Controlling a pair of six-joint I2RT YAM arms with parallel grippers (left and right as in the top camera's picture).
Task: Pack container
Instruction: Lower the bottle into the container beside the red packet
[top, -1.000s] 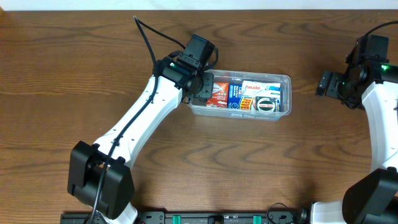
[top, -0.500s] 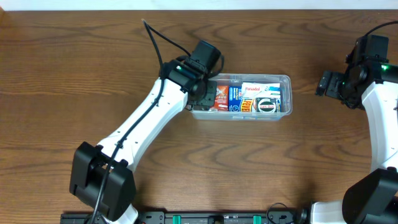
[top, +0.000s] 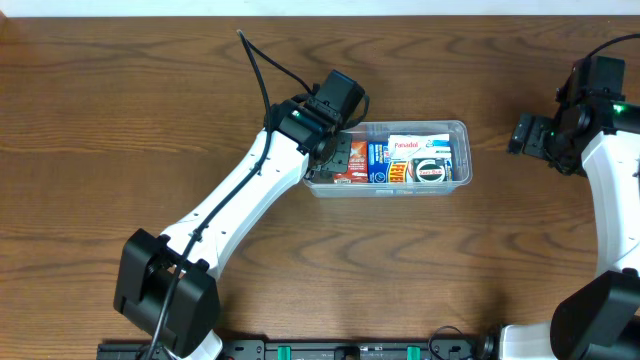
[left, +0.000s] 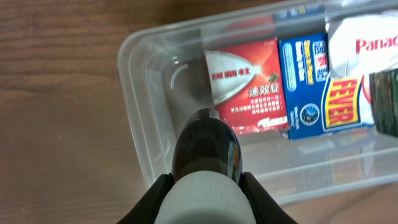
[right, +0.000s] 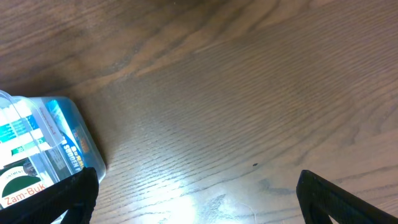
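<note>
The container (top: 466, 150) was a clear, shallow plastic tub with rounded corners, sitting a bit right of the middle of the wooden desk (top: 150, 120), long side running left to right. Most of it was already full. There was a red box (left: 247, 87) with white Chinese print lying flat, and a blue box (left: 308, 81) pressed right up against its right side. Then came a white Panadol box (top: 418, 143) toward the far right corner, with a Zam-Buk box (top: 432, 171) just in front of it. There was also a yellow "FEVER" label on the blue box. Only the left end of the tub showed bare plastic.

The left claw (left: 205, 193) was right over that bare end. Its two fingers were clamped on either side of the white cap of a dark bottle (left: 207, 149), and the bottle's dark body pointed down into the tub beside the red box. I honestly couldn't tell if the bottle was touching the bottom.

The right claw (right: 196, 199) was parked well off to the right of the tub, out over bare desk. Its fingers were spread wide with nothing between them. Its wrist camera only caught the tub's corner (right: 81, 134).
</note>
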